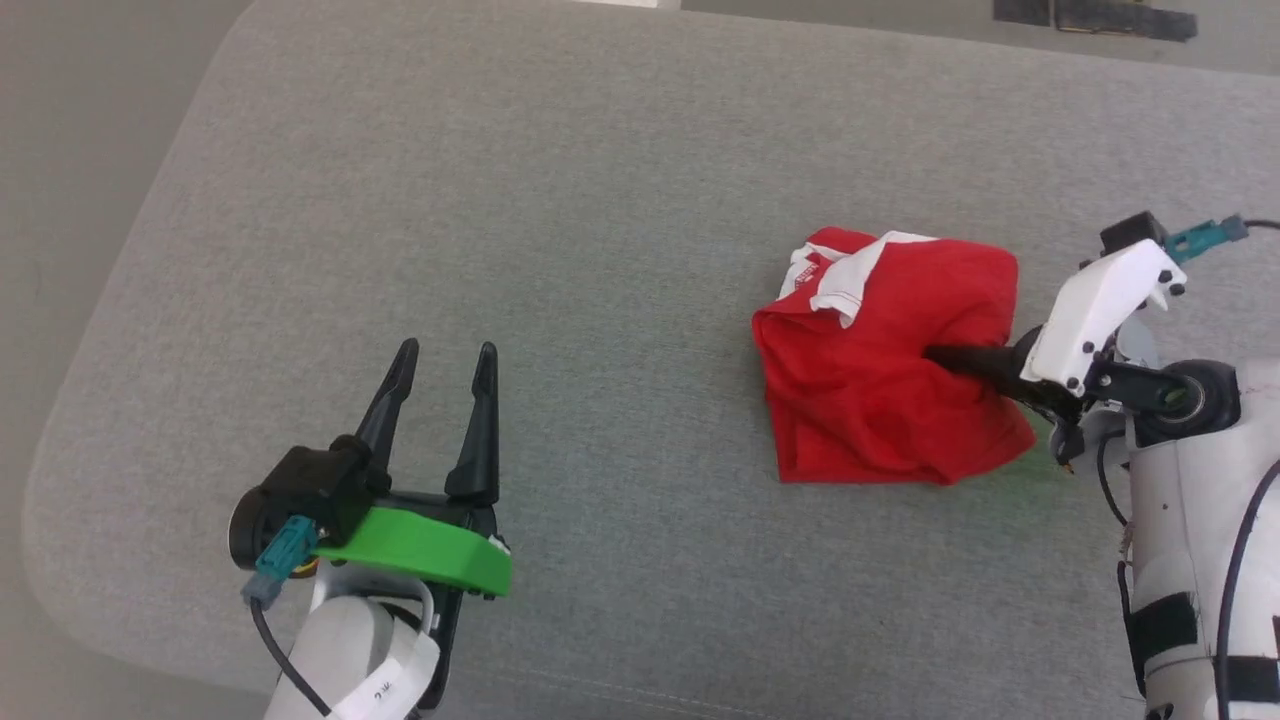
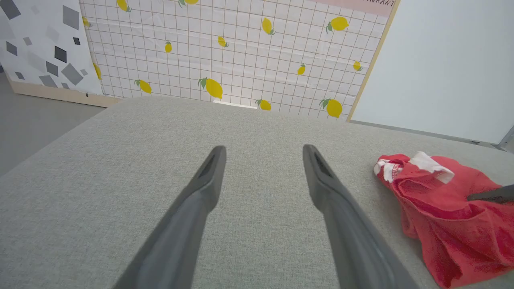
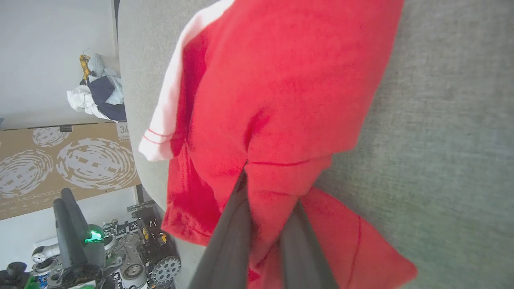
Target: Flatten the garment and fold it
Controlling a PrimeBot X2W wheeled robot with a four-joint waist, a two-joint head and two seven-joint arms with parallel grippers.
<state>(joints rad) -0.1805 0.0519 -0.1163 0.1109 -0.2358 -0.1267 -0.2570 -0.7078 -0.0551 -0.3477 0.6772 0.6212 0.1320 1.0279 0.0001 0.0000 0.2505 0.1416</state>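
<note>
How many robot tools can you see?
2. The left tool is open over the cushion, lower left in the head view. The right tool is shut on the garment, at the right.

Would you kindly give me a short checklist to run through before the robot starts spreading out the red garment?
1. Right gripper has cloth: ok, its fingers are closed on a fold of the garment.
2. Left gripper free: ok, it is open, with nothing between the fingers, and well apart from the garment.
3. Garment flat: not ok, it lies bunched in a heap, with the white band folded over on top.
4. Room to spread: ok, the grey cushion is bare to the garment's left.
5. Layers pinched: cannot tell, because the fold hides them.
</note>
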